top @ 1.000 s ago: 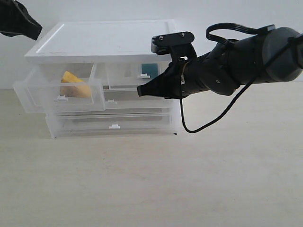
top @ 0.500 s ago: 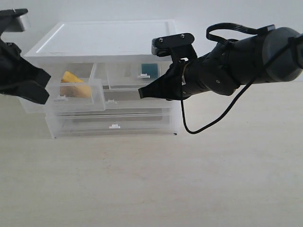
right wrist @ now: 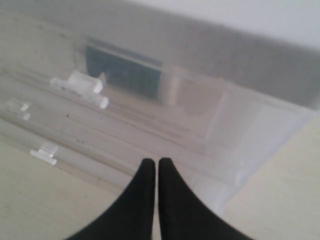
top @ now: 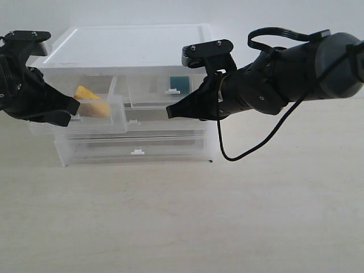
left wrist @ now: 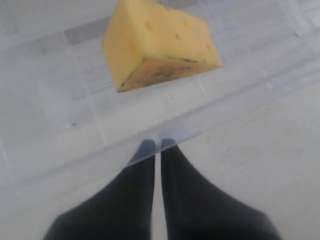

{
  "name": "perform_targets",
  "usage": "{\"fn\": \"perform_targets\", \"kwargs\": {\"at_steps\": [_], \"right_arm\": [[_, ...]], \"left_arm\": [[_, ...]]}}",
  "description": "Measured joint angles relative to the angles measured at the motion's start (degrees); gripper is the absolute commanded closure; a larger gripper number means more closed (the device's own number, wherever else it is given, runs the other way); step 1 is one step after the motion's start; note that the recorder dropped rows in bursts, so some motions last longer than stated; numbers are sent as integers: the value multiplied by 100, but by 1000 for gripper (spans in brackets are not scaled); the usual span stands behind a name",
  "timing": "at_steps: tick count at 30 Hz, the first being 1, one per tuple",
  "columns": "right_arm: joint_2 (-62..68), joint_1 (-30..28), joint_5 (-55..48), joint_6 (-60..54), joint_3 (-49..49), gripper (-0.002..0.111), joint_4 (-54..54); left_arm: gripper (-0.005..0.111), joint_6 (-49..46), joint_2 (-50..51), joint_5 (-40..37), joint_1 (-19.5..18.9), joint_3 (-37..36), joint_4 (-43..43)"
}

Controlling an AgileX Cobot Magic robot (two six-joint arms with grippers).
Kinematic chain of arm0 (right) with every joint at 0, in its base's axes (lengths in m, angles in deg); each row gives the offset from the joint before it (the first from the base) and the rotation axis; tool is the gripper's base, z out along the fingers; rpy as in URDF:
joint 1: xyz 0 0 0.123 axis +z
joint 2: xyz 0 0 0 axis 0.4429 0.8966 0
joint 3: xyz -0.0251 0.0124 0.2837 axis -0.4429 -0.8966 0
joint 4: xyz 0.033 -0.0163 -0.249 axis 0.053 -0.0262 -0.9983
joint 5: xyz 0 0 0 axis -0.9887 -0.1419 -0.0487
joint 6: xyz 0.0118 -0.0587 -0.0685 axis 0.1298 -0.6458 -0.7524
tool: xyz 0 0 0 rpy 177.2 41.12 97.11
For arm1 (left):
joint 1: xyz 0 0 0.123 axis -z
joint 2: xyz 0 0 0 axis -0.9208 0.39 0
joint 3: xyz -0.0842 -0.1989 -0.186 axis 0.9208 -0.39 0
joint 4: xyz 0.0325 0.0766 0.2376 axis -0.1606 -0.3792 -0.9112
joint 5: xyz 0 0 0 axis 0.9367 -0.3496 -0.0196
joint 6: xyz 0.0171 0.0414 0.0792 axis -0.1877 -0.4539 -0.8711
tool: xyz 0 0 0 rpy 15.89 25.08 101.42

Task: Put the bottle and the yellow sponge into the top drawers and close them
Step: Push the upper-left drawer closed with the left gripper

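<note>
The yellow sponge [top: 90, 102] [left wrist: 160, 42] lies inside the left top drawer [top: 114, 116], which stands pulled out from the cabinet. My left gripper [top: 73, 108] [left wrist: 157, 145] is shut and empty, its tips at that drawer's front wall. The bottle [top: 180, 83] shows through the right top drawer [top: 149, 91] as a teal label [right wrist: 122, 70]; this drawer sits pushed in, with its white handle tab [right wrist: 82, 85] facing out. My right gripper [top: 169, 111] [right wrist: 152, 162] is shut and empty, just in front of the cabinet below that drawer.
The white cabinet [top: 131, 42] stands on a pale table [top: 187, 216] against a white wall. Two full-width drawers [top: 136, 147] sit shut beneath the top pair. A black cable [top: 250, 148] hangs from the right arm.
My left arm has come down from the upper left to the front of the pulled-out left drawer. The right arm has stayed put.
</note>
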Motion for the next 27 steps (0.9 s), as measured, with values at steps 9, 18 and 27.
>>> {"fn": "perform_targets", "kwargs": {"at_steps": [9, 18, 27], "right_arm": [[0, 0, 0, -28, 0, 108, 0], [0, 0, 0, -41, 0, 108, 0], [0, 0, -30, -41, 0, 108, 0]], "left_arm": [[103, -56, 187, 821, 12, 0, 0], [103, -66, 231, 1789, 12, 0, -75], [103, -66, 670, 2434, 12, 0, -41]]}}
